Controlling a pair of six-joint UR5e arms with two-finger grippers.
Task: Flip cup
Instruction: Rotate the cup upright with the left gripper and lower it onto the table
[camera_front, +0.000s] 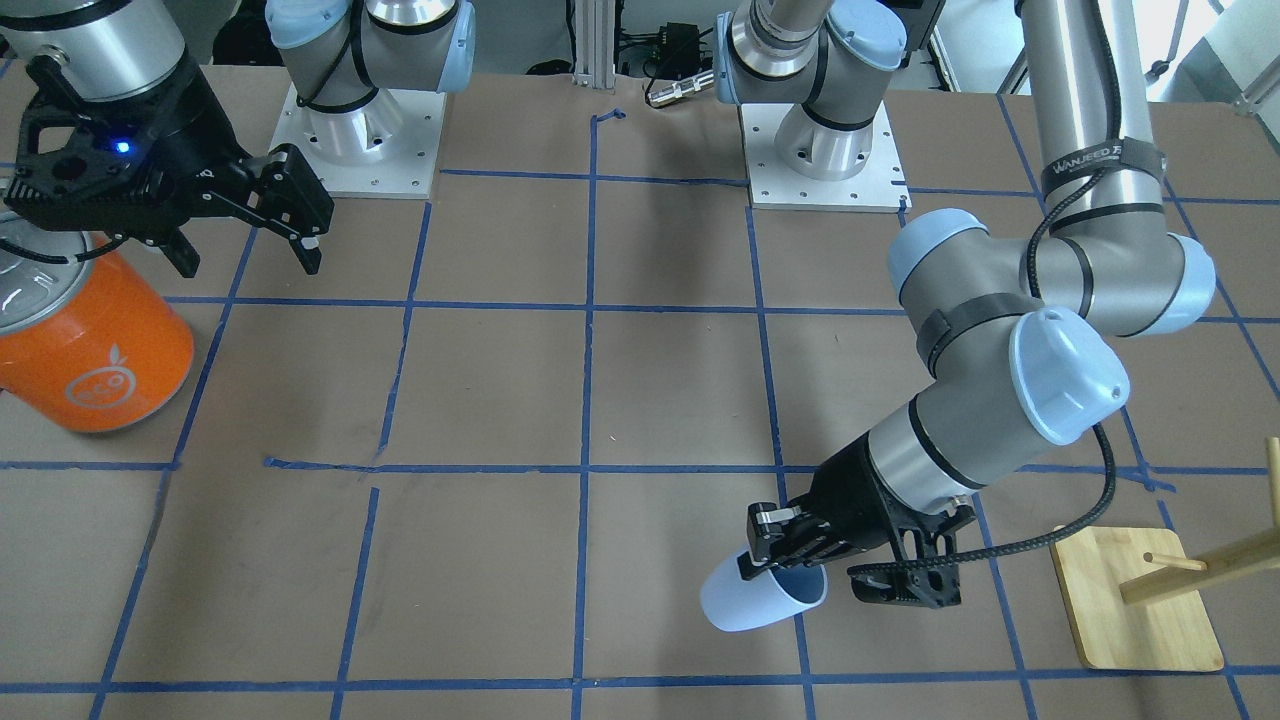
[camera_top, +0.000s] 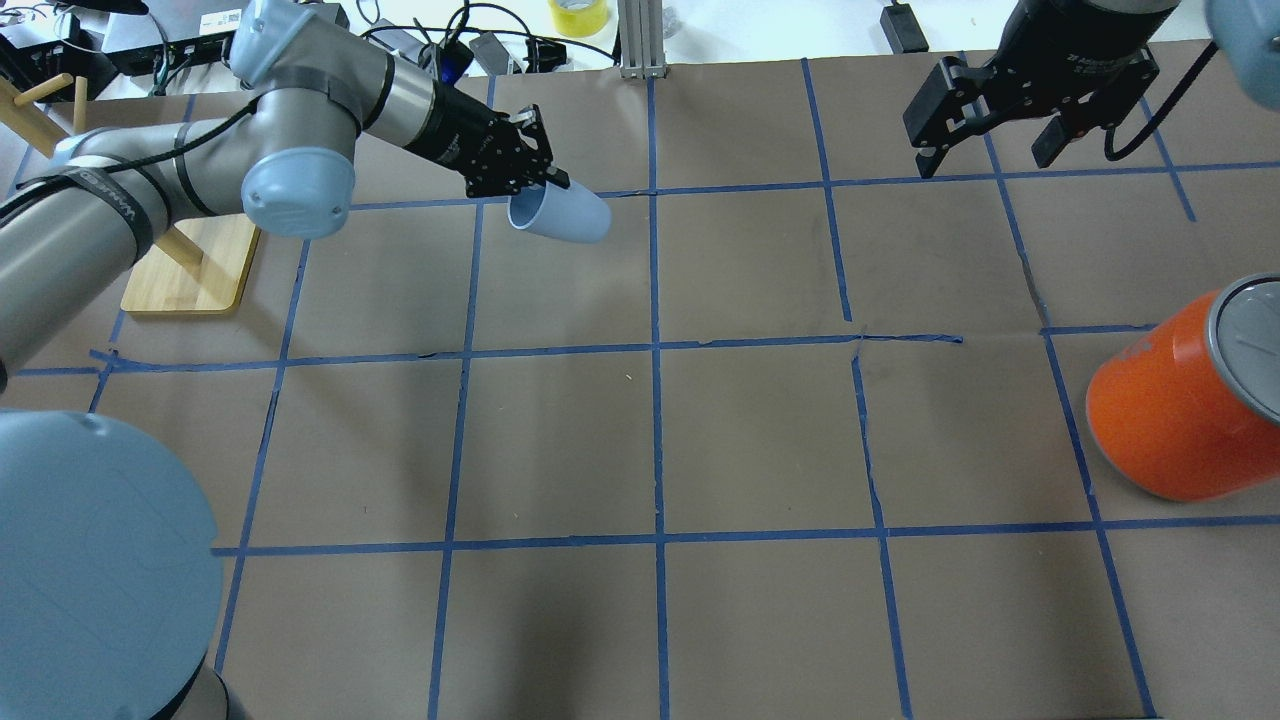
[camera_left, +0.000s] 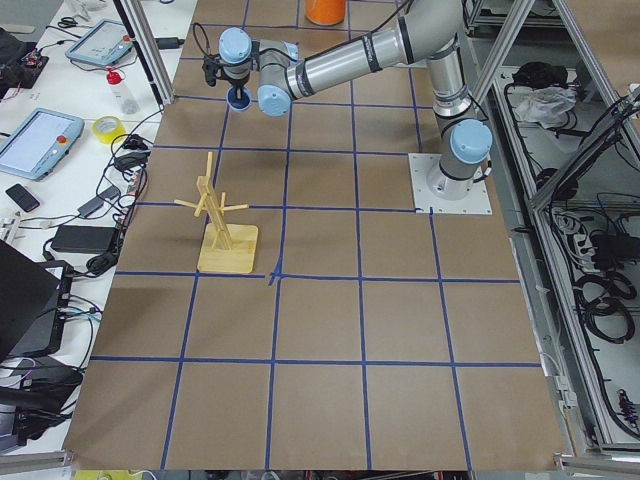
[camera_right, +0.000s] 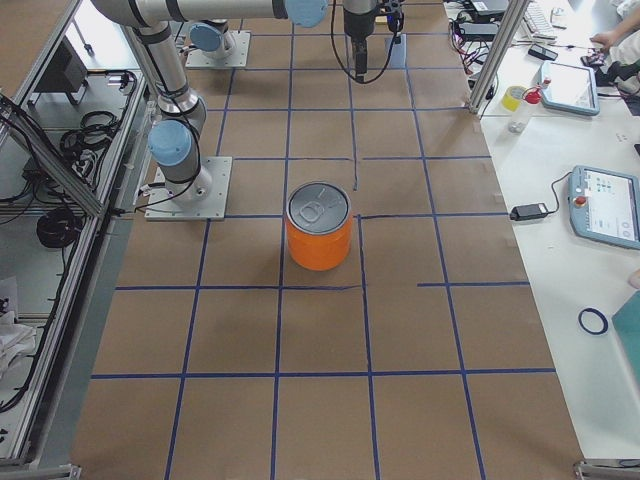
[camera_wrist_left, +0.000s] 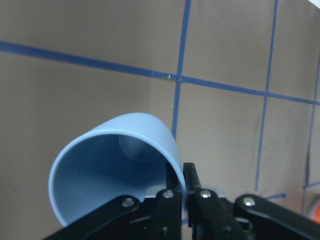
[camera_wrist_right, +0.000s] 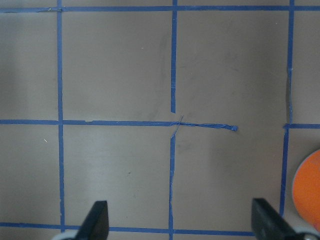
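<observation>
**Step in hand: rotate the cup.** The left claw (camera_top: 535, 182) is closed on the cup (camera_top: 560, 213). It pinches one wall at the rim, with one finger inside the mouth and one outside, as the left wrist view shows. The grip covers only a narrow part of the rim, so the cup can probably pivot or slip.

- Hold the pinch firm and turn the wrist slowly until the cup's axis is vertical.
- Stay high enough that the base does not scrape the table (camera_top: 760, 440).
- Set the cup down flat, then release it.

**Position.** The cup is at the far left of the table, near the wooden peg stand (camera_top: 190, 275) and well apart from the orange can (camera_top: 1170, 410). It is held clear of the table.

**Orientation.** The long axis is steeply tilted. The mouth faces the left claw and the closed base points toward the table's middle, to the robot's right. By this posture, the flip is under way.

**Right claw.** The right claw (camera_top: 985, 160) hangs with its fingers spread and holds nothing.
</observation>
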